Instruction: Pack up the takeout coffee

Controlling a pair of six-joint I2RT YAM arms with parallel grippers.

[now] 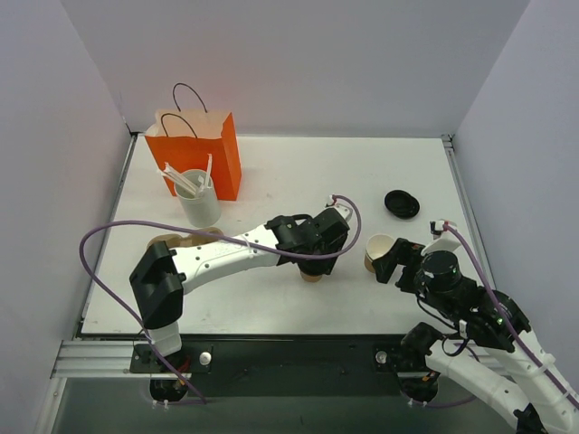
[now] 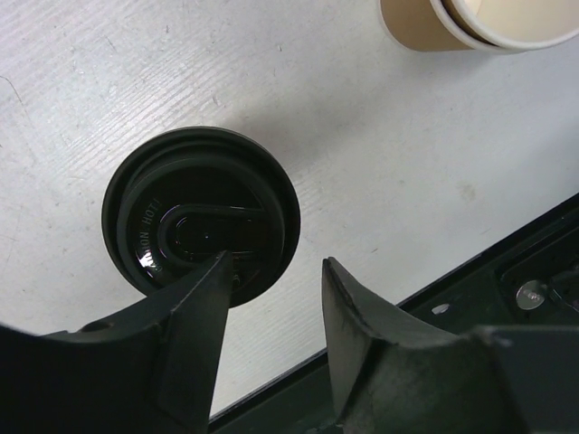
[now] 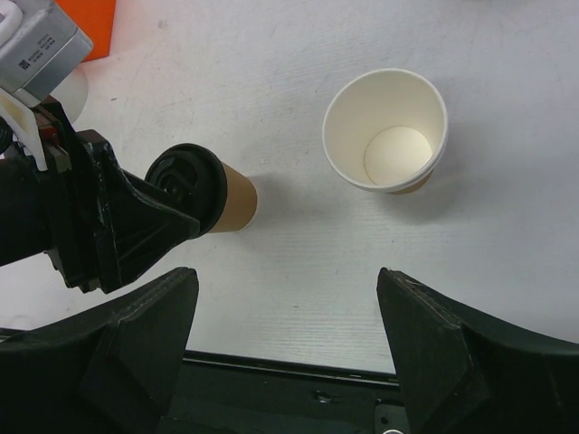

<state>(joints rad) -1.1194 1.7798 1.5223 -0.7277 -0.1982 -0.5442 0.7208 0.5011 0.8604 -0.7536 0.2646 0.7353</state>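
The small tan kraft-paper cup with a black plastic lid (image 2: 181,194) stands upright near the front middle of the white table (image 1: 289,303). It sits under the left gripper (image 2: 276,271), whose fingers are spread, one tip overlapping the lid's rim, pinching nothing. Near its right stands a like tan cup without a lid (image 3: 362,108), with the right gripper (image 3: 288,289) spread wide and empty beside it, while a loose black lid (image 1: 401,202) lies behind, and the orange paper bag (image 1: 204,149) and white cup of stirrers (image 1: 200,206) stand well apart at back left.
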